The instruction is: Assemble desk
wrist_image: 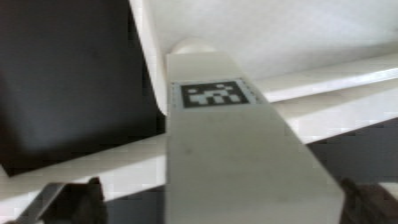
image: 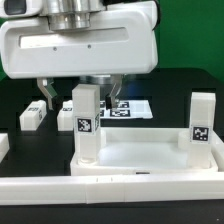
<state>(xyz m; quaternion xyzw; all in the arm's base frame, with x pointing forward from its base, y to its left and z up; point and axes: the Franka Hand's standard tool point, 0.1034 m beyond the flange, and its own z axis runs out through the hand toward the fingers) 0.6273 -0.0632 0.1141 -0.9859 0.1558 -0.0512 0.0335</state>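
The white desk tabletop (image: 140, 152) lies rim up on the black table. One white tagged leg (image: 87, 122) stands upright in its corner at the exterior view's left, and a second leg (image: 202, 126) stands in the corner at the right. My gripper (image: 80, 93) hangs over the left leg, open, with a finger on either side of its top and a gap showing. In the wrist view the same leg (wrist_image: 217, 110) runs up between my fingertips (wrist_image: 71, 205), with my gripper (wrist_image: 217, 205) astride it and the tabletop (wrist_image: 302, 40) beyond.
A loose white leg (image: 32, 117) lies on the table at the exterior view's left, and another white part (image: 3, 145) sits at the left edge. The marker board (image: 132, 107) lies behind the tabletop. A long white border bar (image: 110, 192) runs along the front.
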